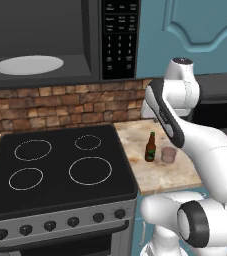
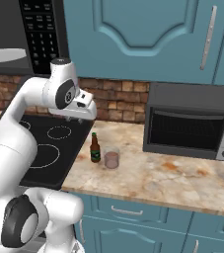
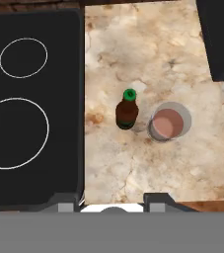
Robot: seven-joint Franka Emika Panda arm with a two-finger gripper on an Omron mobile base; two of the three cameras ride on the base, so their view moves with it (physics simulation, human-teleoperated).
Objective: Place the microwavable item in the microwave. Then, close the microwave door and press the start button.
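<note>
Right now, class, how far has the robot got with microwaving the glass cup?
Done: the microwave stands open, its turntable plate bare. In hand: the claw, holding nothing, hangs above the counter over the glass cup and beer bottle. Left: grasp the cup, load it, close the door, press start.

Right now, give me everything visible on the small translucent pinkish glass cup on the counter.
The small short translucent pinkish-grey glass cup stands upright on the beige marbled stone counter, open mouth up, with a clear rim and a pinker base. It looks partly filled with a pinkish drink. It sits just right of the brown beer bottle with a green cap, close but apart, and is shorter than it. The black stove lies further left and the dark toaster oven stands behind to the right. Nothing touches it; the gripper is above it.
</note>
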